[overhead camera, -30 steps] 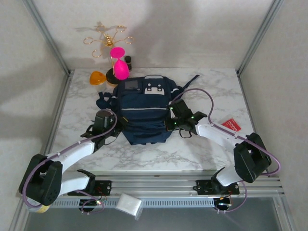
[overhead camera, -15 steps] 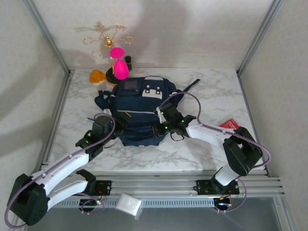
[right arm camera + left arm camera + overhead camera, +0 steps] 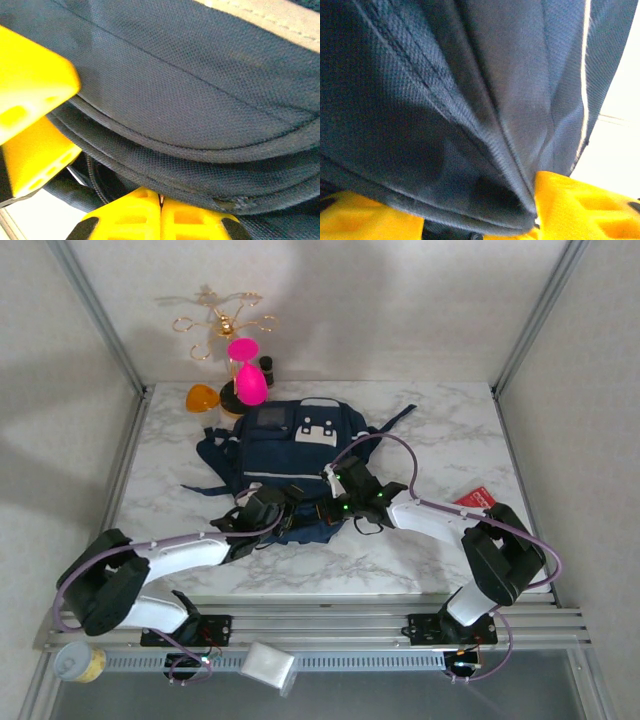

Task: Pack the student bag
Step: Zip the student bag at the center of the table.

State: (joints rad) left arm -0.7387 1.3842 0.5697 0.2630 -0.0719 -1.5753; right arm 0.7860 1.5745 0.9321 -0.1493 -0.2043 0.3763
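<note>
The student bag (image 3: 290, 455), a navy backpack with pale patches near its top, lies flat in the middle of the marble table (image 3: 440, 435). My left gripper (image 3: 275, 508) is at the bag's near edge. Its yellow fingers (image 3: 580, 205) stand apart, with a thick fold of the bag's fabric (image 3: 470, 125) between them. My right gripper (image 3: 335, 502) is at the same edge, just to the right. Its fingertips (image 3: 145, 215) are pressed together on a small metal tab at the bag's zipper seam (image 3: 92, 175). The other gripper's yellow finger (image 3: 30, 95) is close at the left.
A pink hourglass (image 3: 246, 375), an orange piece (image 3: 203, 400), a dark little bottle (image 3: 266, 367) and a gold wire stand (image 3: 220, 320) crowd the back left. A red packet (image 3: 480, 500) lies at the right. Metal frame posts (image 3: 120, 450) border the table.
My left arm swung from the bag's left side to its near edge, and its gripper went from shut to open. My right gripper shifted a little left, staying shut.
</note>
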